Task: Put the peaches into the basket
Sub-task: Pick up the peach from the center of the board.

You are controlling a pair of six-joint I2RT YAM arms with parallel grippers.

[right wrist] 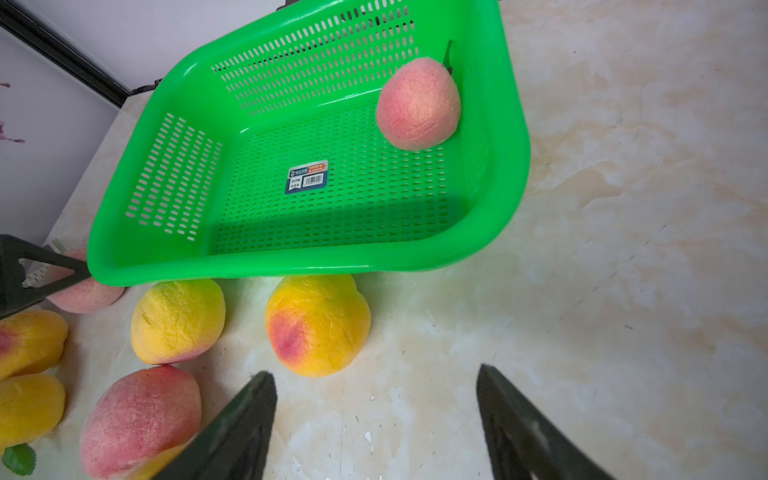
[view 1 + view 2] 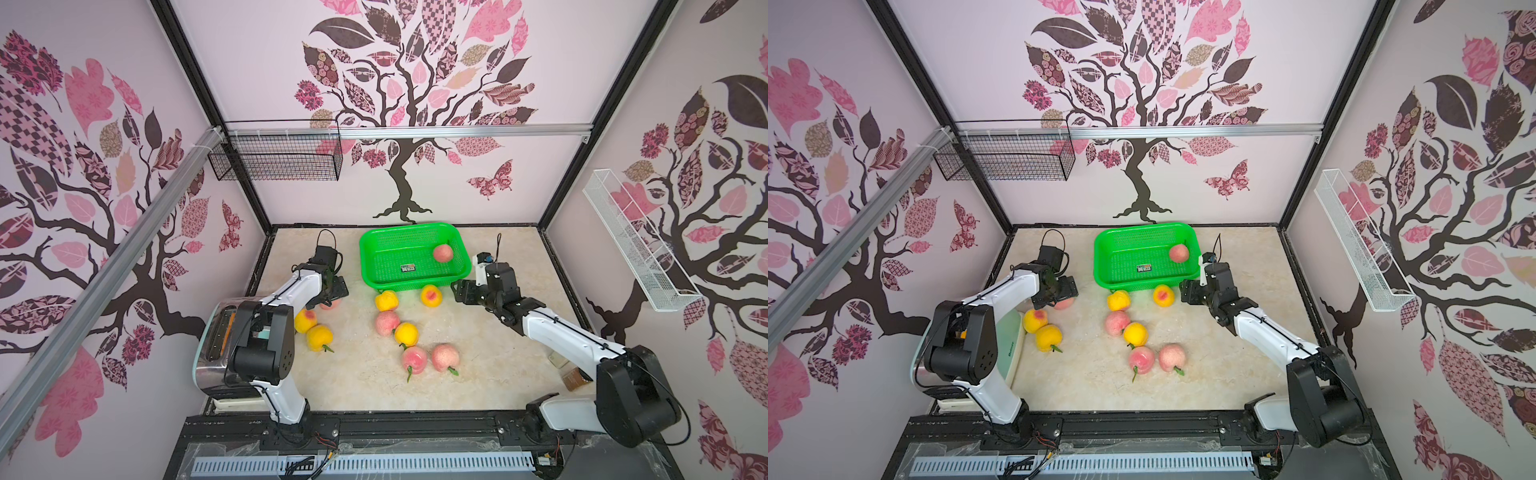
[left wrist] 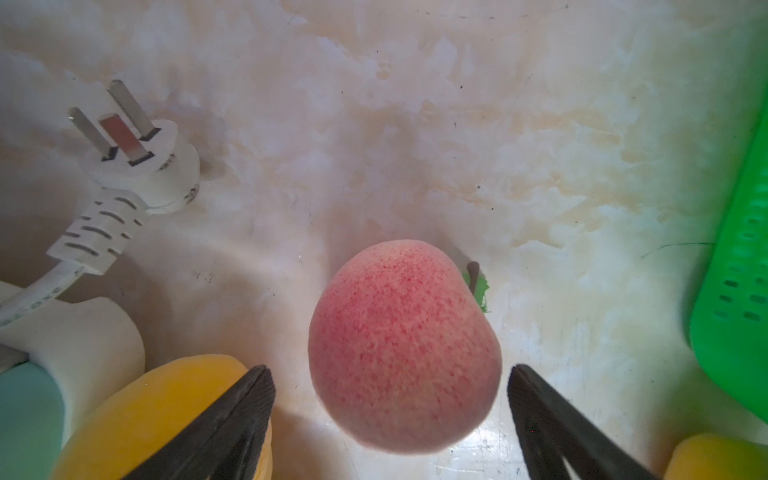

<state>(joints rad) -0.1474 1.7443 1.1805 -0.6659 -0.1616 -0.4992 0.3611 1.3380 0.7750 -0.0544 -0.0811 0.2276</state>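
On basket (image 1: 291, 266) floor: barcode label (image 1: 307, 176) | print unreadable | one peach (image 1: 417, 104) inside

The label (image 1: 307, 176) is a sticker on the floor of the basket (image 1: 513, 166), shown best in the right wrist view. It carries a barcode on a white field, a blue band with a white logo and pale characters, and an orange corner. None of the characters can be read. In both top views it is only a small dark patch near the frame centre.

The appliance (image 2: 1011, 345), lower left of a top view, has green lettering along its pale side; illegible.

The power cable (image 3: 33, 297), left wrist view, has grey print along its sheath; illegible.
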